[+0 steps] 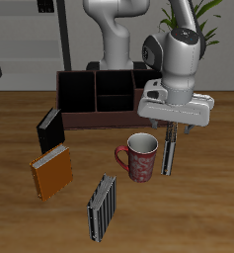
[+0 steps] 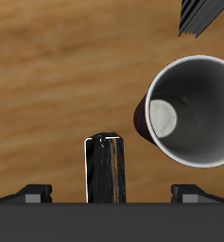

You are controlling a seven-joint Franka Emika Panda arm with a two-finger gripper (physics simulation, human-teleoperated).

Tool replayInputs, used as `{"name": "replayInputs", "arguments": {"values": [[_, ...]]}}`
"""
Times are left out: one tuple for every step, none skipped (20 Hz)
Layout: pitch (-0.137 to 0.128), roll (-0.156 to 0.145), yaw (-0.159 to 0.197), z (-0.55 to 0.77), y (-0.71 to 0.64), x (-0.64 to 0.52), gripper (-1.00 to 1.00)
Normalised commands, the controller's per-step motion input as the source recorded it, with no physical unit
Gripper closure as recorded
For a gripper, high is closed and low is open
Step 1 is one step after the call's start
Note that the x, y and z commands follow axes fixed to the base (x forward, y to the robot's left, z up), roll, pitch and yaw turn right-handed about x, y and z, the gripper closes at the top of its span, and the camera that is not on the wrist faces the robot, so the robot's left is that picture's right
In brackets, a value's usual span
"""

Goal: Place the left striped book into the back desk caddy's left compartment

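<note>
The left striped book stands upright on the table beside the red mug. My gripper hangs directly over its top edge. In the wrist view the book lies between the two fingers, which stand wide apart and clear of its covers, so the gripper is open. The back desk caddy sits farther back, and its tall left compartment holds nothing I can see.
The mug is very close to the book. A second striped book stands near the front edge and shows in the wrist view. A black book and an orange-brown book stand before the caddy.
</note>
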Motion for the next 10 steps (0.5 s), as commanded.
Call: {"name": "replayInputs", "arguments": {"values": [[0.000,0.000,0.000,0.03,0.09,0.08,-1.00],[0.035,0.036,-0.020,-0.21,0.14,-0.05,-1.00],[0.008,0.017,0.010,-0.27,0.06,-0.05,-1.00],[0.047,0.000,-0.023,-0.25,0.07,0.01,-1.00],[0.041,0.047,0.049,-0.24,0.14,0.03,-1.00],[0.049,-0.027,-0.034,-0.23,-0.05,0.05,-1.00],[0.035,-0.016,-0.030,-0.16,0.04,0.07,-1.00],[-0.013,0.017,0.043,-0.08,0.08,0.03,-1.00],[0.049,0.009,-0.016,-0.19,0.03,0.04,-1.00],[0.022,0.000,-0.009,-0.13,0.09,0.02,-1.00]]}}
